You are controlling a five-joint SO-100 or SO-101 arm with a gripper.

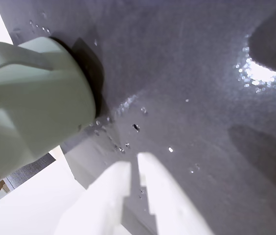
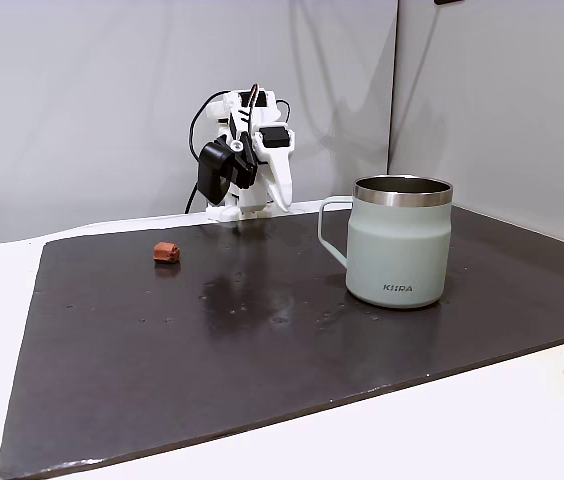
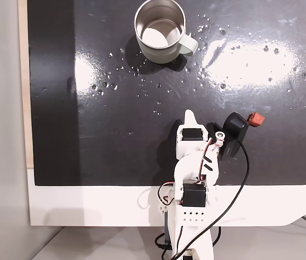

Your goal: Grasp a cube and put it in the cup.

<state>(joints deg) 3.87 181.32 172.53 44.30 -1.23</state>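
White jaws (image 1: 134, 169) nearly together, empty | pale green steel-rimmed mug (image 2: 400, 240) waits | step: reach small reddish-brown cube (image 3: 256, 119), opening first.

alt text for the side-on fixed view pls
A pale green cup with a steel rim stands on a dark mat, handle pointing left. A small reddish-brown cube lies far to its left, and the white arm sits folded at the back, its gripper pointing down.

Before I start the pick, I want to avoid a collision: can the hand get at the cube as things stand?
Probably yes. The cube lies alone on the dark mat, off to one side of the folded arm, and the cup stands well away, so nothing blocks the hand.
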